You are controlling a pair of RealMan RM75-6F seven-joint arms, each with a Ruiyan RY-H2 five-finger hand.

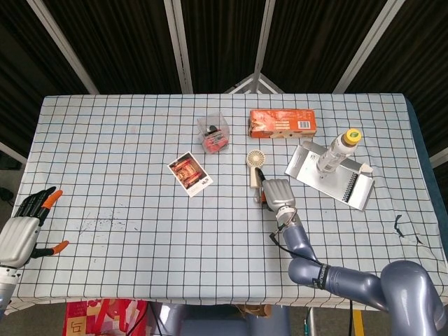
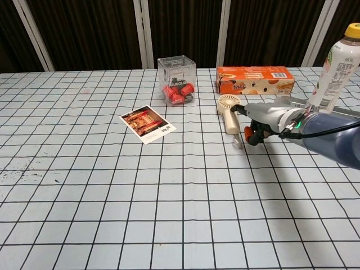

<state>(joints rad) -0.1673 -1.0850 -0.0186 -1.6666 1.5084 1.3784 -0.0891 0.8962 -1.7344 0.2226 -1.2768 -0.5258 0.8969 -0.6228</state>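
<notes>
Dark curtains with pale uprights close off the back of the scene, and a counter (image 1: 126, 161) under a white cloth with a black grid fills most of both views.

Just right of centre in the head view lies a small cream handheld fan (image 1: 252, 166), flat on the cloth. The right hand (image 1: 276, 193) sits just below and right of it, fingers curled inward with orange tips pointing down; nothing shows inside them, and whether a fingertip meets the fan's handle cannot be told. In the chest view this hand (image 2: 263, 119) lies just right of the fan (image 2: 228, 115).

Further out, a clear box of red pieces (image 1: 214, 133) and a printed card (image 1: 190, 173) lie to the left; an orange carton (image 1: 283, 122) lies above. A bottle (image 1: 337, 150) stands on a metal tray (image 1: 358, 190) at right.

The left hand (image 1: 24, 227) hangs at the lower left edge, fingers spread, holding nothing.
</notes>
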